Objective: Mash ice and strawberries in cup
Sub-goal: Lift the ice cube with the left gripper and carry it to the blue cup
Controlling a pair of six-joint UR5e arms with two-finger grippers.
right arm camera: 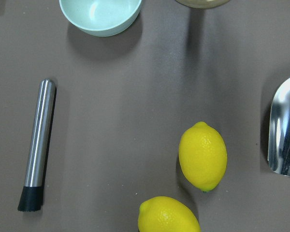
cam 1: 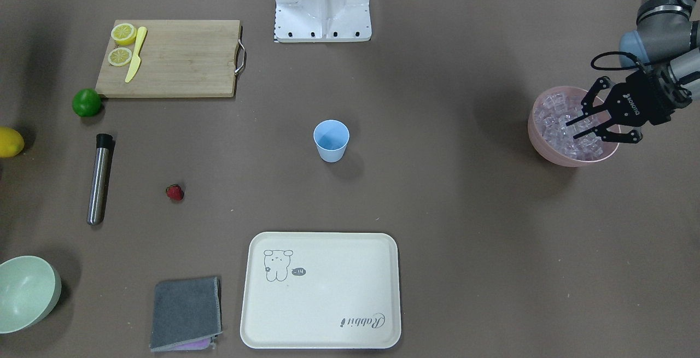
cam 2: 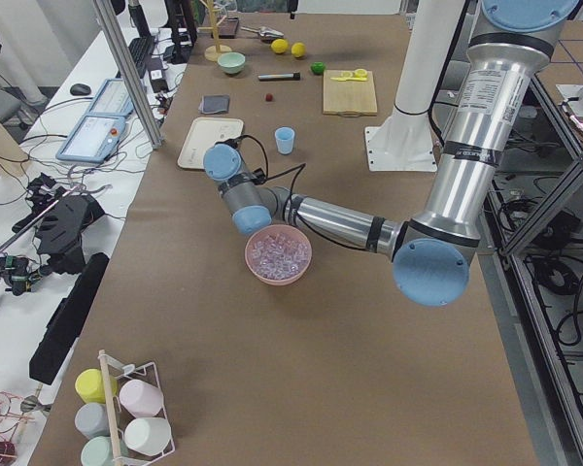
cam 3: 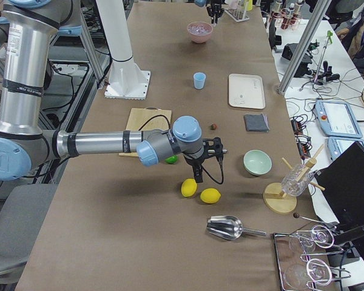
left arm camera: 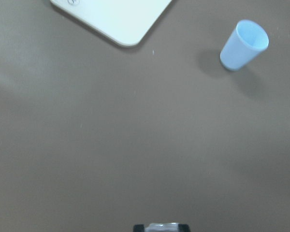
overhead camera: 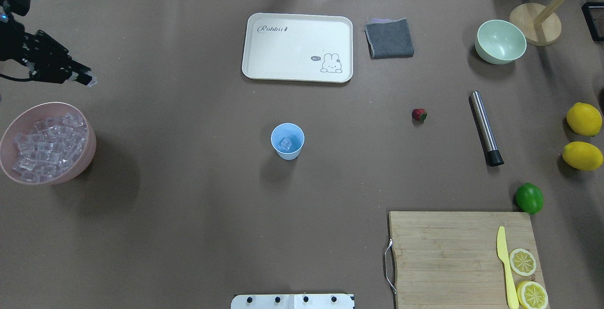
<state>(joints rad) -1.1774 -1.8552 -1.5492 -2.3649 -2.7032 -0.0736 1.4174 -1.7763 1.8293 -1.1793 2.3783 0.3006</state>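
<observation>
Your desk point(overhead camera: 188, 214) carried the wooden cutting board point(overhead camera: 443, 252) at the right corner on the robot's side and the cream tray point(overhead camera: 292, 49) midway along the far edge. At the left edge stood the pink bowl point(overhead camera: 88, 155), heaped with ice point(overhead camera: 45, 151). You had the left gripper point(cam 1: 572, 131) poised above it, jaws at a narrow gap. The wrist view was cropped there, but a single clear cube seemed to be pinched between the fingertips. The cup point(overhead camera: 288, 154) stood upright in the middle of the desk with one cube lying at its bottom. Your right gripper point(cam 3: 198, 174) hung near the right edge, above two lemons point(overhead camera: 584, 119), and its jaws stood fully open. The strawberry point(overhead camera: 419, 114) lay alone in the right half, between the cup and the steel muddler point(overhead camera: 485, 127), touching neither.
</observation>
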